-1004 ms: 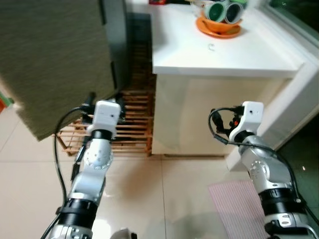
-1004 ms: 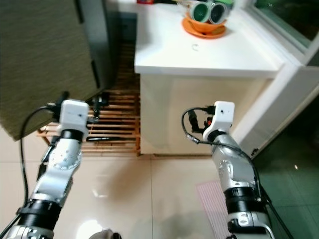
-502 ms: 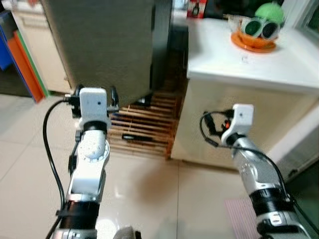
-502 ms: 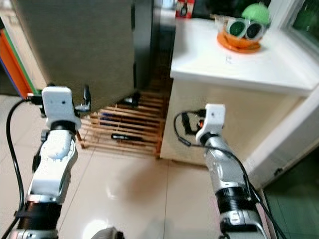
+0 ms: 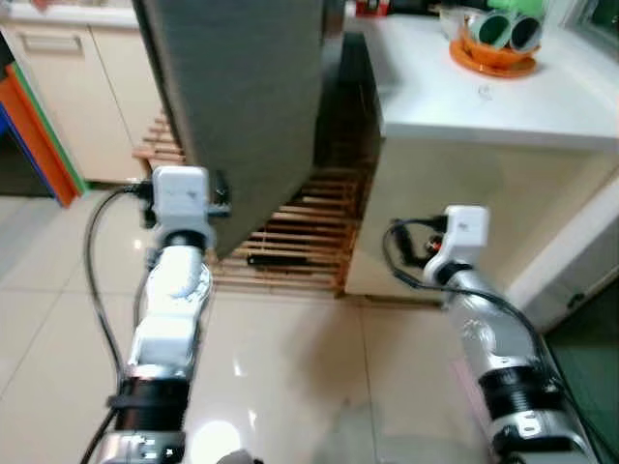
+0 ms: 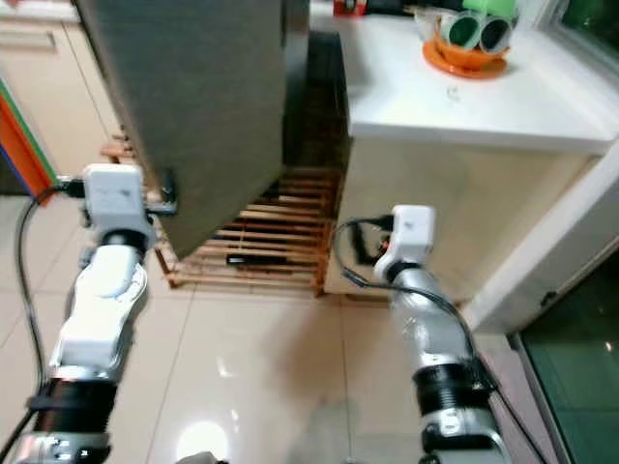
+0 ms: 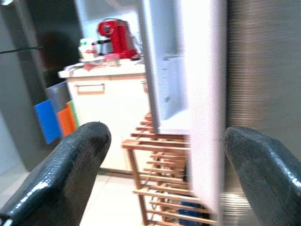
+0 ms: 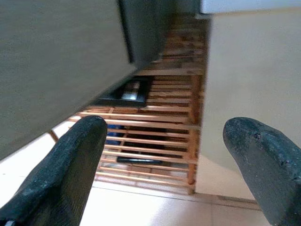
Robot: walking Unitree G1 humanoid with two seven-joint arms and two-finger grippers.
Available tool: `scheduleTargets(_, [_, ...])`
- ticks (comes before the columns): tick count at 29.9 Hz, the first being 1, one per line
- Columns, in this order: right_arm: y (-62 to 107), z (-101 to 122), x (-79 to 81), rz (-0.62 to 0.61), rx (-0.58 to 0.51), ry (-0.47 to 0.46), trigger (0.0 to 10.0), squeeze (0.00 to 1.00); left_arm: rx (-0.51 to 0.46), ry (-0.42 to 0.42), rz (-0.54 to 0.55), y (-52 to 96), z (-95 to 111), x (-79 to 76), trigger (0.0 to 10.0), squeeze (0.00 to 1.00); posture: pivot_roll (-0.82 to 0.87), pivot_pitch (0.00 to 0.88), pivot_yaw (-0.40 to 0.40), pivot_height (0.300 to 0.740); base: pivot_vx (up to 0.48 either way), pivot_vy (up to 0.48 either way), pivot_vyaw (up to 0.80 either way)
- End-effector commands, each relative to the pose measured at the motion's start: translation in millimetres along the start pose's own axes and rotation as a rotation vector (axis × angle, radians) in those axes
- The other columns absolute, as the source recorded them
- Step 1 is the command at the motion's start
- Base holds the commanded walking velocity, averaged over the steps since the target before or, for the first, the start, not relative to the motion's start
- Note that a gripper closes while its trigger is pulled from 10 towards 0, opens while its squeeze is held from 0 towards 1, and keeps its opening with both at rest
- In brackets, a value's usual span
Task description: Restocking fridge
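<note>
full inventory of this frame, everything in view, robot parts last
fridge door: 1, dark grey, ahead on the robot's left, standing ajar
wooden slatted rack: 1, light wood, on the floor behind the door
counter: 1, white top, ahead on the right
orange dish: 1, on the counter's far end, holding green and white items
cabinet: 1, cream, far left
red appliance: 1, on the cabinet top
floor tiles: beige, glossy
left tool: 1, black fingers, open, facing the door's edge
right tool: 1, black fingers, open, facing the rack
</note>
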State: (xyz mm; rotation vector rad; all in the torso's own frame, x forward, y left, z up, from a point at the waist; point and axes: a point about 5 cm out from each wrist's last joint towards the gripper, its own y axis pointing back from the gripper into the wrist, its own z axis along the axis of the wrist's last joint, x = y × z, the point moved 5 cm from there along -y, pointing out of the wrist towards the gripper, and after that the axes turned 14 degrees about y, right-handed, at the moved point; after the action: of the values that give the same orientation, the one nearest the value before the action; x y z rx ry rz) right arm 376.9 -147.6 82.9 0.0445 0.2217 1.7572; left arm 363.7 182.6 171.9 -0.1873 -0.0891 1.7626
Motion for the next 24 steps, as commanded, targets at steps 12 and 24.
scheduleTargets(12, [-0.5,11.9,-13.8,-0.027,-0.051,0.037,10.0,0.0,0.005,0.055,-0.047,0.6,2.7,-14.5,10.0,0.0,-0.01,0.0,-0.016,0.74,0.431,0.0,0.56])
scheduleTargets(24, [-3.4,10.1,-10.3,-0.014,-0.039,0.026,10.0,0.0,-0.015,0.068,-0.043,1.9,7.3,-15.2,10.0,0.0,0.0,0.0,-0.022,0.74,0.3,0.374,0.24])
